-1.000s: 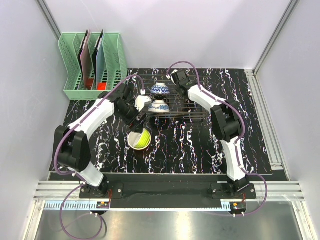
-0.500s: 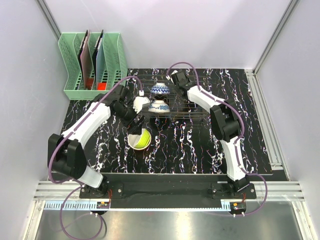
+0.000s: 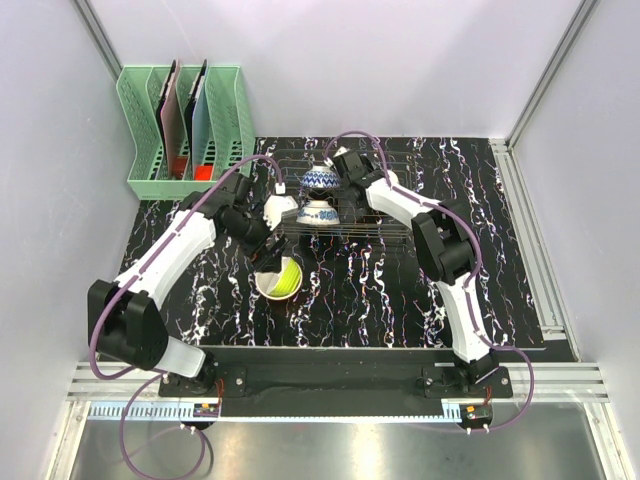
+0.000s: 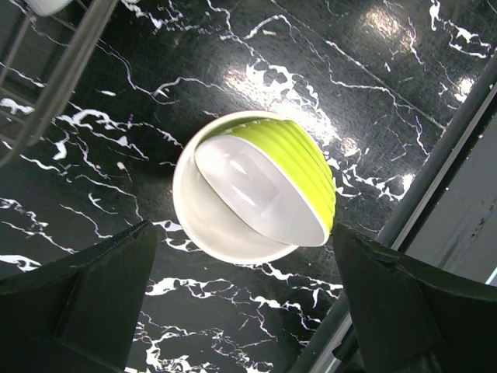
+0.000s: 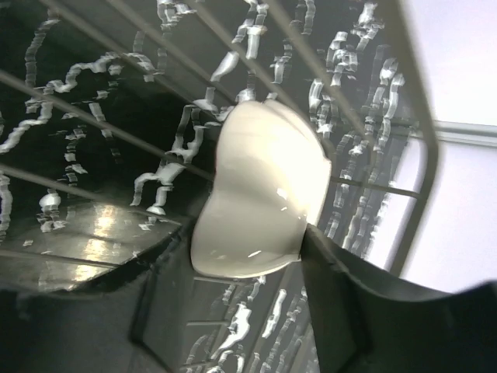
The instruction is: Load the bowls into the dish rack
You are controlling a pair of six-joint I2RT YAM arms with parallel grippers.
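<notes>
Left jaws spread above tilted green bowl (image 4: 299, 163) mid-frame; a skewed pinch could flip it. Right jaws' hold on white bowl (image 5: 260, 186): cannot tell.

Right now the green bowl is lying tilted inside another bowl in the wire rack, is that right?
Not quite. The green bowl does lie tilted inside another bowl, but the pair sits on the black table, outside the wire rack. The left wrist view shows it.
</notes>
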